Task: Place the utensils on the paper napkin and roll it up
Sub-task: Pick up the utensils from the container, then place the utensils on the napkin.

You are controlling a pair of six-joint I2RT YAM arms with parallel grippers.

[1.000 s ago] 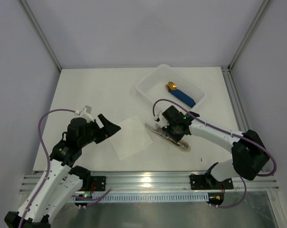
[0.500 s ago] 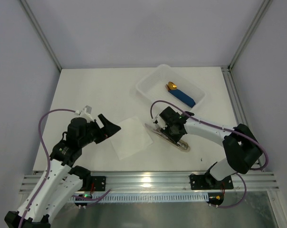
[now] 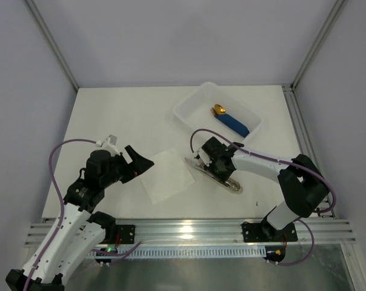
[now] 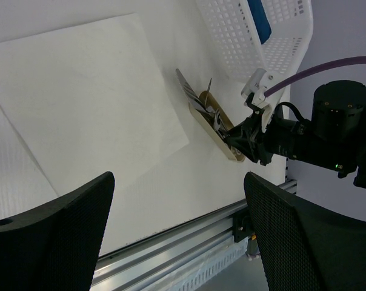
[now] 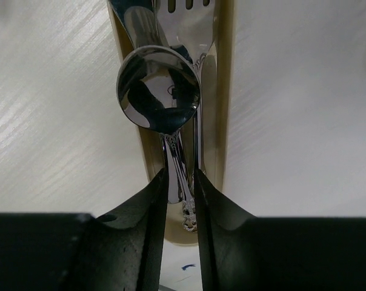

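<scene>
The paper napkin [image 3: 166, 176] lies flat at the table's middle front; it fills the left wrist view [image 4: 80, 103]. The utensils [image 3: 202, 168] lie in a beige sleeve [image 3: 228, 182] just right of the napkin. In the right wrist view a spoon bowl [image 5: 159, 91] and fork lie along the sleeve [image 5: 220, 121]. My right gripper [image 3: 212, 162] sits low over them, and its jaws [image 5: 180, 176] are still closing around the handles. My left gripper [image 3: 140, 160] hovers at the napkin's left edge, wide open [image 4: 178, 188] and empty.
A white plastic tray [image 3: 189, 106] stands at the back right and holds a blue-handled gold-tipped piece [image 3: 231, 121]. The tray's mesh wall [image 4: 243, 42] also shows in the left wrist view. The metal rail [image 3: 183, 230] runs along the near edge.
My right gripper has lowered a little, onto the utensil handles. The left arm and the napkin have not moved.
</scene>
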